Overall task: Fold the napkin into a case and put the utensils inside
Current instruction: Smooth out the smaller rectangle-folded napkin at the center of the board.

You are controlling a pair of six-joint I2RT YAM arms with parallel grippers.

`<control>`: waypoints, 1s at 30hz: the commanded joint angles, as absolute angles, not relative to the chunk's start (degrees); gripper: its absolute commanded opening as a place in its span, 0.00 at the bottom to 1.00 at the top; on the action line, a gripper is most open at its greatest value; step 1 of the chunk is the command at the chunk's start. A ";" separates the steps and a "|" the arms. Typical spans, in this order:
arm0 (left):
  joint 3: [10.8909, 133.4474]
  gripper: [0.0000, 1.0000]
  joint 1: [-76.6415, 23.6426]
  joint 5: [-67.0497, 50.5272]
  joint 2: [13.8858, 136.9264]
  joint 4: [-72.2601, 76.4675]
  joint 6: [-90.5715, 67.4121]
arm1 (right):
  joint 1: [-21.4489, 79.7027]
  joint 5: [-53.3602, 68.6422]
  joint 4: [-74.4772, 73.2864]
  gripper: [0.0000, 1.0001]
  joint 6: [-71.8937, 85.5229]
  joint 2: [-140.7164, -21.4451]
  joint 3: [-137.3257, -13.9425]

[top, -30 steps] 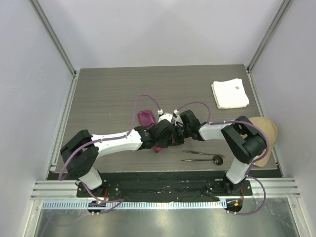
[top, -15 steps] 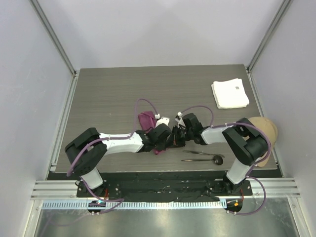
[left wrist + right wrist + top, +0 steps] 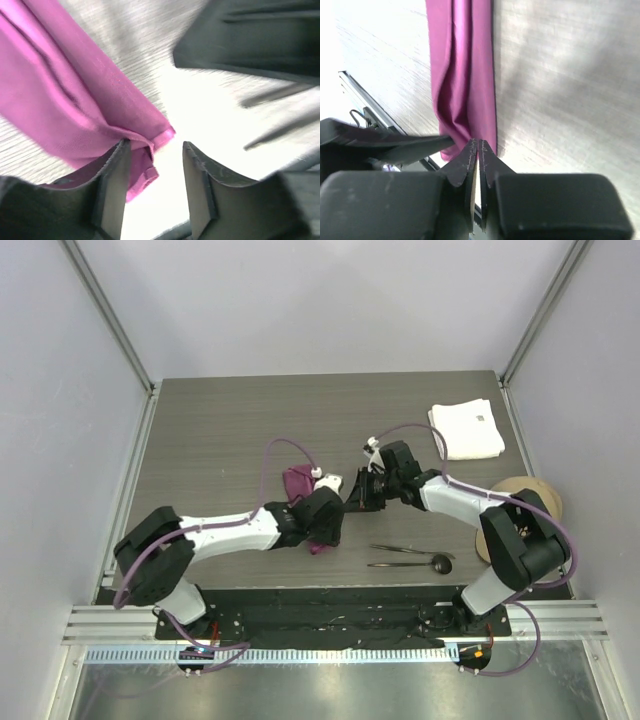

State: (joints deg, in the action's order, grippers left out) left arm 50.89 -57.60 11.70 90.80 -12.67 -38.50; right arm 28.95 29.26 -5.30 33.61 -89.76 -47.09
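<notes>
Down low, left gripper [image 3: 156, 196] over napkin [image 3: 75, 100]

worktop [image 3: 220, 430]: dark wood-grain | napkin [image 3: 297, 480]: magenta, folded into a narrow strip, centre | utensils [image 3: 405, 556]: two, side by side, near front edge | white cloth [image 3: 466, 429]: folded, back right | tan round object [image 3: 530, 495]: right edge

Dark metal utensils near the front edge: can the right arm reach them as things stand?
Probably yes. The two thin dark metal utensils lie uncovered just nearer the front edge than the right gripper, nothing over them. Its jaws are nearly together, so they must open first.
</notes>
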 commanded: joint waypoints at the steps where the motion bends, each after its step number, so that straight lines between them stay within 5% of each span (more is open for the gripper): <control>1: 55.72 0.53 -56.08 11.51 82.20 -17.57 -37.36 | 28.74 29.61 -8.44 0.13 28.48 -92.88 -53.68; 5: 56.51 0.51 -51.43 7.74 75.77 -18.72 -37.26 | 28.65 31.11 -8.61 0.17 27.33 -98.07 -58.43; 10: 55.55 0.22 -40.11 1.34 72.95 -19.96 -39.55 | 28.83 33.74 -6.43 0.21 28.73 -102.56 -62.05; 17: 49.31 0.10 -36.91 -6.76 77.16 -10.92 -45.43 | 30.23 35.59 -2.90 0.24 30.76 -104.59 -60.56; 26: 47.89 0.10 -36.56 -4.13 84.81 -4.30 -46.32 | 31.29 35.68 1.76 0.17 32.35 -107.75 -59.06; 27: 48.34 0.15 -36.48 -2.56 84.90 -5.44 -46.41 | 31.20 35.60 1.32 0.17 32.00 -108.19 -59.41; 28: 48.86 0.31 -36.30 -1.77 85.25 -6.15 -46.41 | 31.29 35.68 1.23 0.16 31.91 -108.72 -59.94; 30: 51.14 0.37 -36.30 1.82 85.87 -7.64 -46.32 | 31.29 35.33 1.23 0.15 31.56 -109.42 -60.38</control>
